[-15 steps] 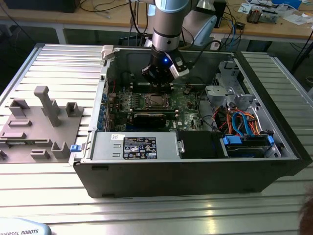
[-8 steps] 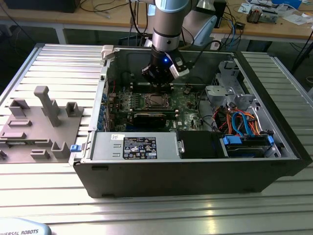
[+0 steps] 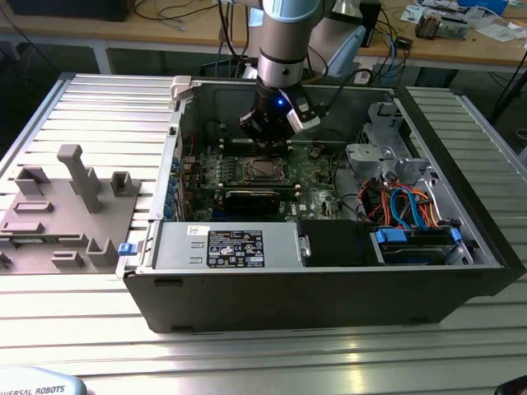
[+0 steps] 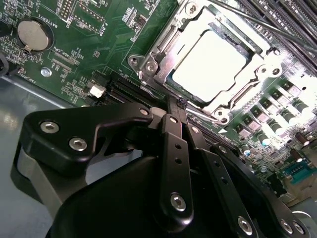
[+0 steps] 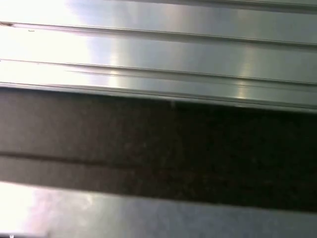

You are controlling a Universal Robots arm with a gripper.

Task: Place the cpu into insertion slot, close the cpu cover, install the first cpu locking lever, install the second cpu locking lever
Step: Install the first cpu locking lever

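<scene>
With the arm hanging over the open computer case, we judge the job well along. The cpu sits flat in its socket on the green board, and the cpu cover lies closed around it, its bright metal top showing through the square window. In the exterior view the same socket sits just under the tool.

The gripper has its black fingers drawn together to a narrow tip, closed. The tip is right at the socket's edge, near a thin metal rod that looks like a locking lever. The fingers don't pinch it; we can't tell if they press on it. We also can't tell whether either lever is latched, so both lever steps count as possibly open.

Surroundings: the case lies on its side on a ribbed aluminium table. A grey fixture block sits beside it on the exterior view's left. Inside the case we see a power supply box and a drive cage with blue and orange cables. Behind runs a wooden bench with loose cables and parts. The first wrist view gives us grooved metal rails and a dark band.
</scene>
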